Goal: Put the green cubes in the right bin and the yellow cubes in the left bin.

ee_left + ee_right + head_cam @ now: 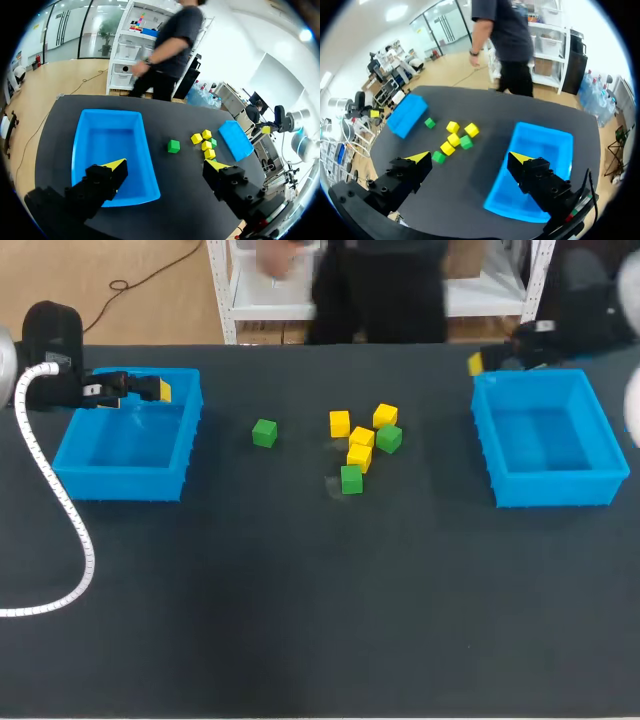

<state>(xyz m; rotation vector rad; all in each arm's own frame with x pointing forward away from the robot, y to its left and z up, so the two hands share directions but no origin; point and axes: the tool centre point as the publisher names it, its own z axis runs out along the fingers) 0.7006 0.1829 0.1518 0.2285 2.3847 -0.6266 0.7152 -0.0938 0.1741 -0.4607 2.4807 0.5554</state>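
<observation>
- Table (300,590): flat dark matte top with two open blue bins on it and loose cubes between them.
- left bin (120,485) sits toward the left edge and right bin (555,488) toward the right edge, well apart.
- green cube G1 (264,433) stands alone between the left bin and the cluster, nearer the cluster.
- Cluster mid-table: yellow cube Y1 (340,423) and yellow cube Y2 (385,416) lie on the far side.
- yellow cube Y3 (362,437) lies between them, slightly nearer the camera.
- green cube G2 (389,438) is right beside Y2 and Y3.
- yellow cube Y4 (359,456) is against Y3 on the near side.
- green cube G3 (351,479) is just in front of Y4; cannot tell if they touch.
- Left arm comes in from the left, with left gripper (166,165) above the far rim of the left bin, pointing toward table centre.
- Its fingers are spread wide with nothing between them. One finger is over the bin, and the cubes are ahead.
- white hose (60,500) from the left arm loops down across the table in front of the left bin.
- Right arm comes in from the right, with right gripper (469,157) near the far left corner of the right bin.
- Its fingers are also spread wide and hold nothing. The right bin is under and ahead of one finger, and the cluster is ahead of the other.
</observation>
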